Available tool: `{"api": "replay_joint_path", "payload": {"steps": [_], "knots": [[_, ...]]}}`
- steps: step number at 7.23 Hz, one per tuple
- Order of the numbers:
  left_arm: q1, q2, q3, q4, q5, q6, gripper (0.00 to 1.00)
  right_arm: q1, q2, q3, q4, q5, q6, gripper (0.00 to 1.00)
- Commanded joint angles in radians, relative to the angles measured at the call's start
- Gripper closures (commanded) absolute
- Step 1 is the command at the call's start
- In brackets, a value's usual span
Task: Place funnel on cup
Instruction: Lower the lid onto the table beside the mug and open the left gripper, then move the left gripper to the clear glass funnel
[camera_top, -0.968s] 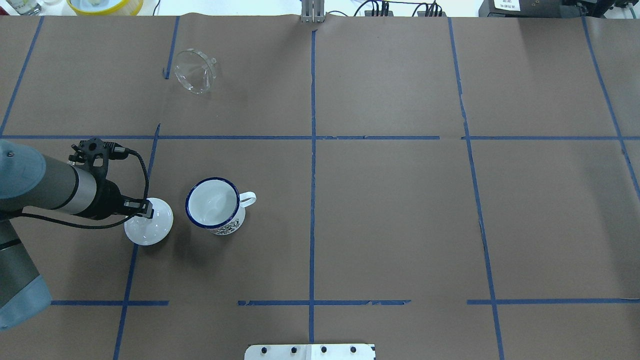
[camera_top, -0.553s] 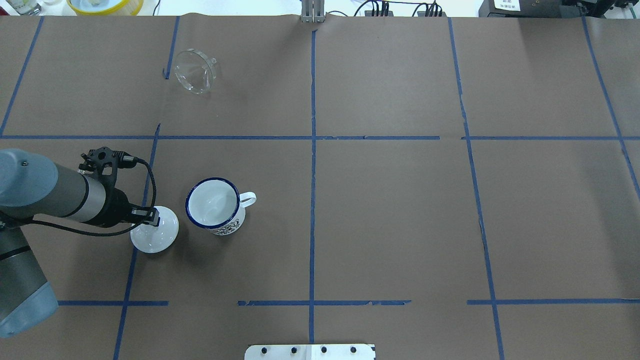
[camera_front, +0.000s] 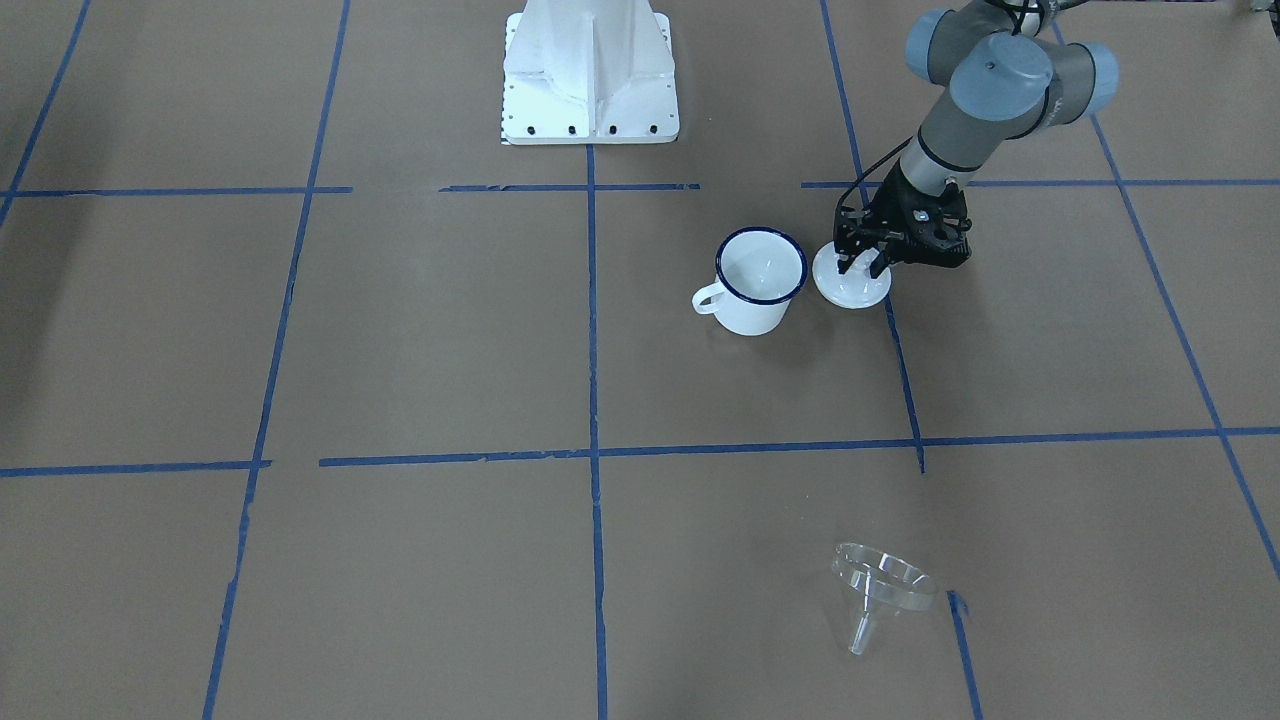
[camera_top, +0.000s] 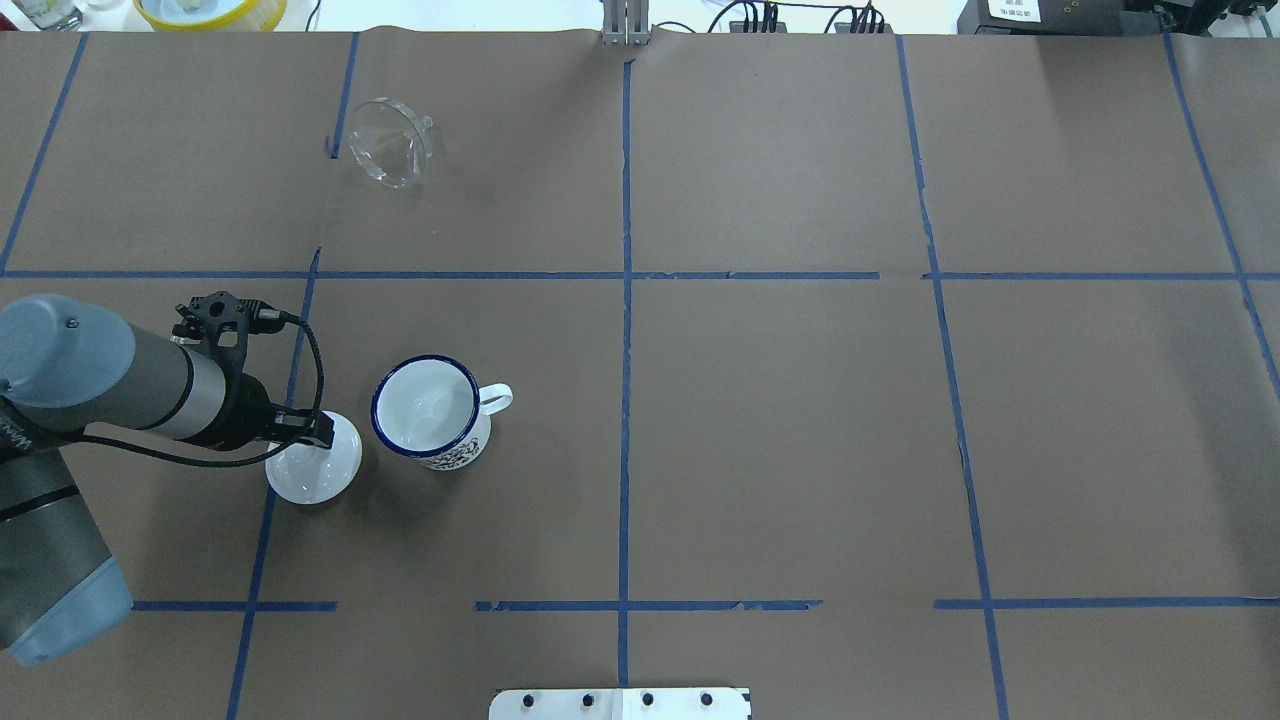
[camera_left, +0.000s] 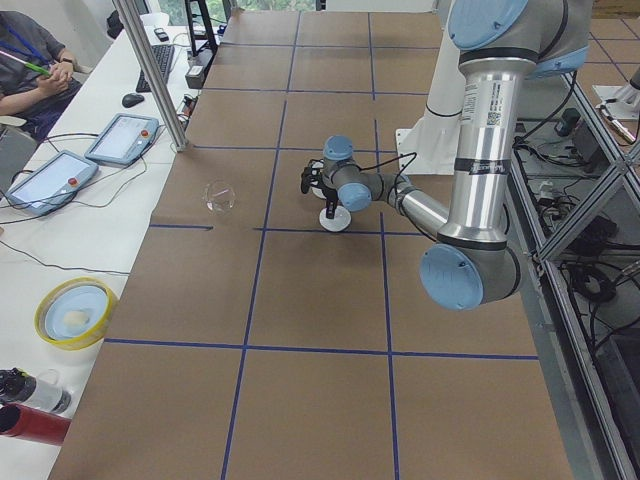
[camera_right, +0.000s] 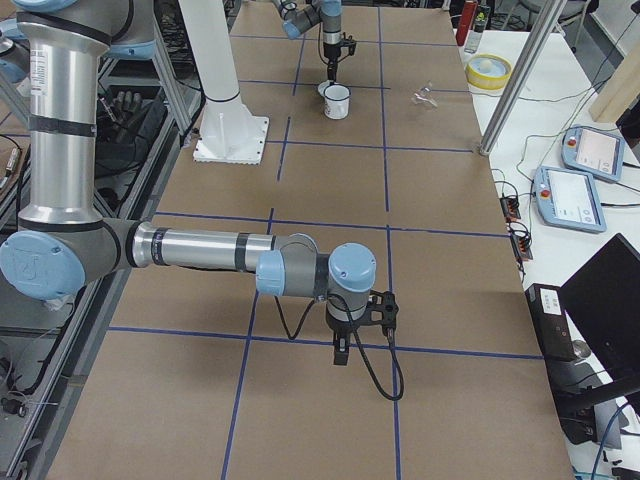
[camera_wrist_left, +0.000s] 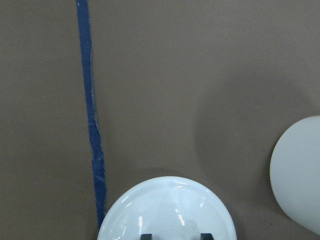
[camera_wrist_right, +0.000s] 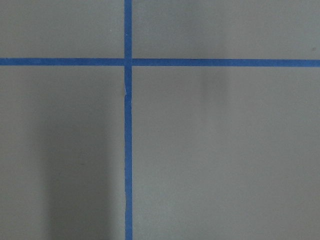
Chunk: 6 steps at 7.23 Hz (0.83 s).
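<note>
Brown paper covers the whole worktop (camera_top: 800, 440), marked into big squares with blue tape (camera_top: 624, 450). So the left gripper (camera_front: 862, 266) is down on a round white lid (camera_top: 315, 475), fingers either side of its middle and opening. Can't tell if the lid sits on the paper or hangs just above. Lid is just beside the cup (camera_top: 430, 420), on the robot's left of it, not touching. Cup stands upright, handle pointing to the robot's right. Funnel (camera_top: 390, 143) lies on its side toward the far edge, well apart from cup and lid, right by a tape line. Right gripper (camera_right: 341, 352) hangs over a tape crossing, and I can't tell whether it's open or closed.
</note>
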Motion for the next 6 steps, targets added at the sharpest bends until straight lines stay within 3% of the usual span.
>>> {"api": "replay_joint_path", "payload": {"steps": [1, 3, 5, 6], "knots": [[-0.073, -0.004, -0.059, 0.003, -0.01, 0.002, 0.0, 0.0, 0.0, 0.001, 0.0, 0.0, 0.0, 0.0], [-0.23, -0.067, -0.069, -0.006, -0.011, -0.034, 0.0, 0.0, 0.0, -0.001, 0.0, 0.0, 0.0, 0.0], [-0.266, -0.181, -0.028, -0.034, 0.018, -0.37, 0.0, 0.0, 0.0, 0.001, 0.0, 0.0, 0.0, 0.0], [-0.264, -0.226, 0.011, -0.073, 0.107, -0.614, 0.0, 0.0, 0.0, 0.001, 0.0, 0.0, 0.0, 0.0]]}}
